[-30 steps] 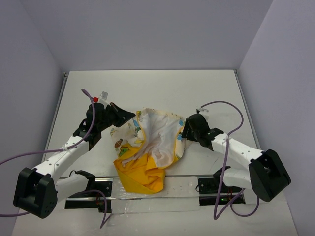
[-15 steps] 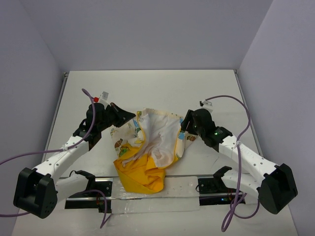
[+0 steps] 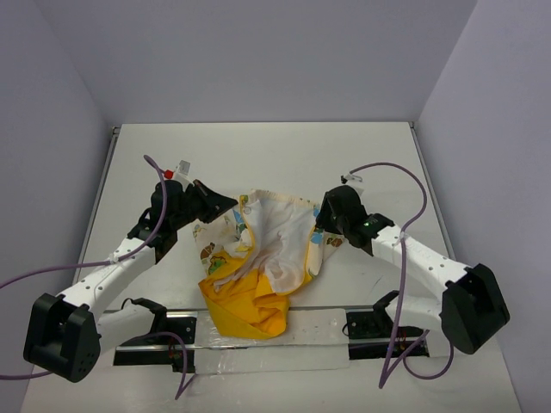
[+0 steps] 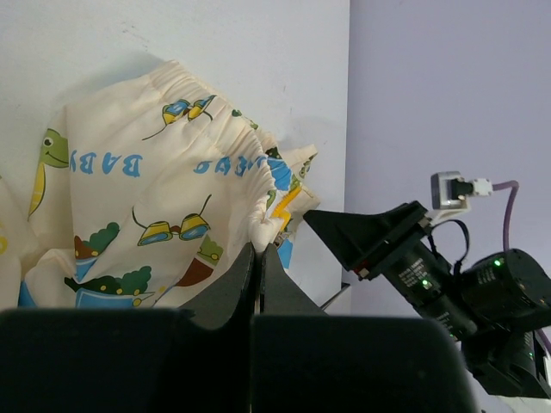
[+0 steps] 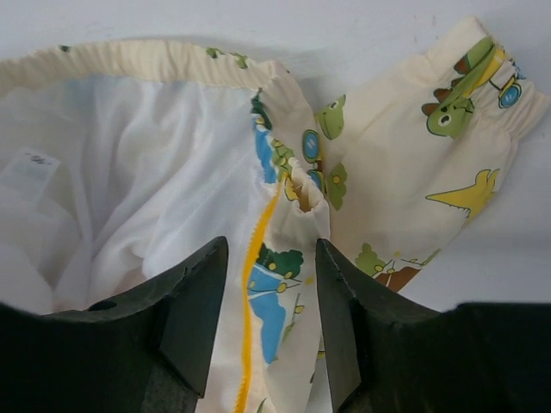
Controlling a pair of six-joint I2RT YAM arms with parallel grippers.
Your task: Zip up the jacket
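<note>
The jacket (image 3: pixel 263 258) lies crumpled at the middle of the bench (image 3: pixel 258 155), between the two arms. Its yellow zip tape (image 5: pixel 250 292) is straddled by the right hand (image 5: pixel 269 251), whose fingers are held apart and not clamped; the tape runs lengthwise between them. This hand, reached in low from the right, is judged the nearer to the zip. The left hand (image 3: pixel 229 203) is closed together at a gathered edge on the jacket's far left; whether cloth is pinched cannot be told.

Robot lab test cell: bare white table (image 3: pixel 258 155), plain lilac walls (image 3: pixel 258 52), 2 bolted arms (image 3: pixel 112 271).
</note>
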